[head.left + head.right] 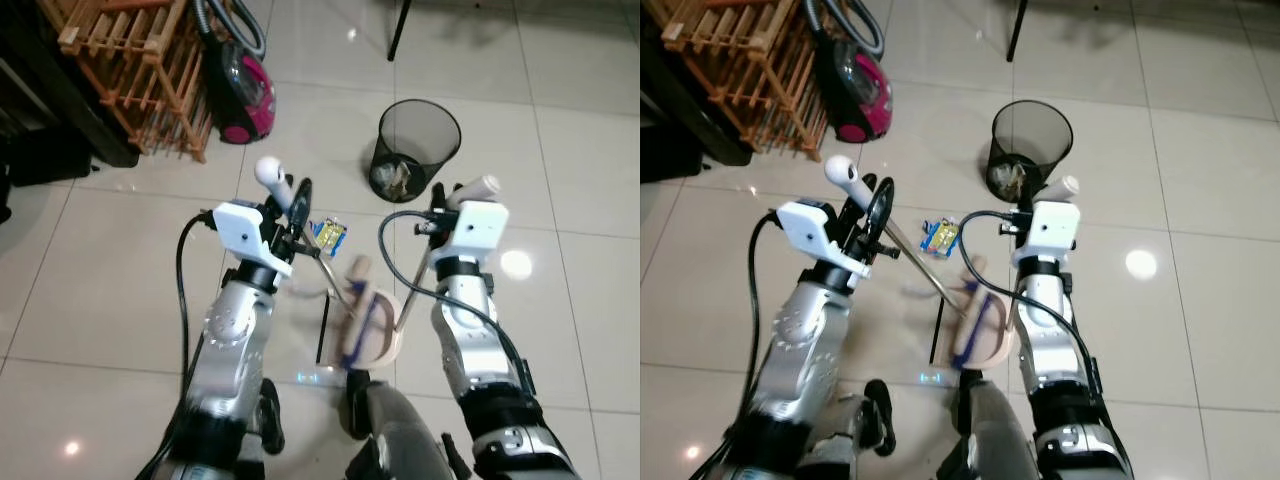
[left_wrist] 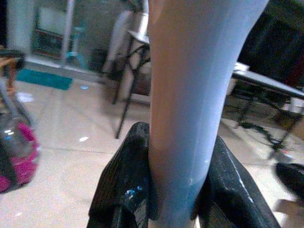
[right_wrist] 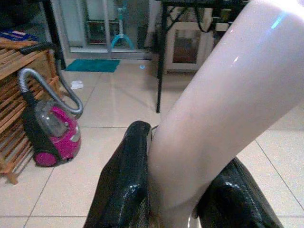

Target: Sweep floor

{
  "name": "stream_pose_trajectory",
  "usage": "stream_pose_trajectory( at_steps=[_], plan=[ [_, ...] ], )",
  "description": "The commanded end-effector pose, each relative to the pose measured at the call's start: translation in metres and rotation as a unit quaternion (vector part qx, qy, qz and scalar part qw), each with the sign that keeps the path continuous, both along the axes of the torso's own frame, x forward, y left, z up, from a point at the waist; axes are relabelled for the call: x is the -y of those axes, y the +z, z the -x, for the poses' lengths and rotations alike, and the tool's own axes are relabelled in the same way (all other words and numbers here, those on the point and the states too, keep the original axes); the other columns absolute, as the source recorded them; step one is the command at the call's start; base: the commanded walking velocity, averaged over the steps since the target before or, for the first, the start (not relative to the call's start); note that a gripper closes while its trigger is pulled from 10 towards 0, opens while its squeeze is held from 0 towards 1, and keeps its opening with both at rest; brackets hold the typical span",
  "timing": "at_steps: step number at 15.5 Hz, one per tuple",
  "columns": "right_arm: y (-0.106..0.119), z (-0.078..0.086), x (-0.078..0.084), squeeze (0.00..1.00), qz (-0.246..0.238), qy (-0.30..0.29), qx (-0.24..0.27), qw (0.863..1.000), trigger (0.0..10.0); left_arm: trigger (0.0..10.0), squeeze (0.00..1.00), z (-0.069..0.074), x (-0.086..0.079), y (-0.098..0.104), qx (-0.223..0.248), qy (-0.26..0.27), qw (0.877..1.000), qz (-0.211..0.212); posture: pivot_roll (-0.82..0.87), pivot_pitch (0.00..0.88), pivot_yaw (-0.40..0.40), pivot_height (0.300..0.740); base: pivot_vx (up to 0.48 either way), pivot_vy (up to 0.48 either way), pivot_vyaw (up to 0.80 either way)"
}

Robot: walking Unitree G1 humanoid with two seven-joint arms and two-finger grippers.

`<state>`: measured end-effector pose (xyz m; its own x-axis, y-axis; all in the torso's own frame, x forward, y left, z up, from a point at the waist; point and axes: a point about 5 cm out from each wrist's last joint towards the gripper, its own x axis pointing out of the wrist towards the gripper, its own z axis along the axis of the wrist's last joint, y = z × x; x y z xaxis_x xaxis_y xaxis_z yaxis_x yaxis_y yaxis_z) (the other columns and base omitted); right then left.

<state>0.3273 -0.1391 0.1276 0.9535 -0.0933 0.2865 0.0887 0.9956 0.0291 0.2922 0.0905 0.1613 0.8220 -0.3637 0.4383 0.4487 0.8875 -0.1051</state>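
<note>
Jaws of my left gripper (image 2: 173,190) clamp the broom handle (image 2: 190,95); right gripper (image 3: 178,190) clamps the dustpan handle (image 3: 213,109). Dustpan (image 1: 372,325) sits on the floor between my arms, a blue-yellow wrapper (image 1: 328,234) just beyond. Farther off I note the mesh bin (image 1: 417,148) and pink vacuum (image 1: 243,95).

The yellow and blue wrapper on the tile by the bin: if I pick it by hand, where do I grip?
The wrapper lies flat on the floor, between the bin and the dustpan. Probably come straight down from above and pinch across its narrow width; it offers no raised edge for a side approach. Both the left gripper and right gripper hold handles now.
</note>
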Motion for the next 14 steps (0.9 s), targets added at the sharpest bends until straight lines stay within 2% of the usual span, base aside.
stream_pose_trajectory(
  at_steps=[1, 5, 7, 8, 9, 12, 14],
  plan=[
    [-0.017, 0.004, 0.009, 0.00, -0.007, -0.017, -0.035, 0.999, 10.0, 10.0, 0.00, 0.007, 0.005, 0.005, 0.005, -0.028, 1.000, 0.005, -0.03, 0.248, -0.026, 0.740, 0.000, 0.000, 0.00],
    [-0.020, 0.003, 0.021, 0.00, -0.008, -0.030, -0.039, 0.999, 10.0, 10.0, 0.00, 0.011, -0.016, 0.030, 0.030, -0.023, 0.999, -0.025, -0.01, 0.195, -0.015, 0.740, 0.000, 0.000, 0.00],
    [-0.022, 0.003, 0.026, 0.00, -0.010, -0.036, -0.040, 0.999, 10.0, 10.0, 0.00, 0.004, -0.038, 0.050, 0.086, 0.059, 0.992, -0.069, -0.01, 0.168, -0.012, 0.740, 0.000, 0.000, 0.00],
    [-0.022, 0.003, 0.026, 0.00, -0.009, -0.036, -0.040, 0.999, 10.0, 10.0, 0.00, 0.000, -0.044, 0.051, 0.096, 0.086, 0.988, -0.085, -0.01, 0.163, -0.011, 0.740, 0.000, 0.000, 0.00],
    [-0.023, 0.004, 0.026, 0.00, -0.009, -0.036, -0.038, 0.999, 10.0, 10.0, 0.00, -0.004, -0.049, 0.048, 0.099, 0.104, 0.984, -0.103, -0.02, 0.163, -0.008, 0.740, 0.000, 0.000, 0.00],
    [-0.023, 0.007, 0.025, 0.00, -0.009, -0.039, -0.034, 0.999, 10.0, 10.0, 0.00, -0.011, -0.046, 0.032, 0.087, 0.076, 0.983, -0.145, -0.04, 0.181, 0.003, 0.740, 0.000, 0.000, 0.00],
    [-0.024, 0.013, 0.025, 0.00, -0.008, -0.044, -0.032, 0.998, 10.0, 10.0, 0.00, -0.021, -0.031, 0.008, 0.080, 0.028, 0.977, -0.196, -0.07, 0.217, 0.012, 0.740, 0.000, 0.000, 0.00]
  ],
)
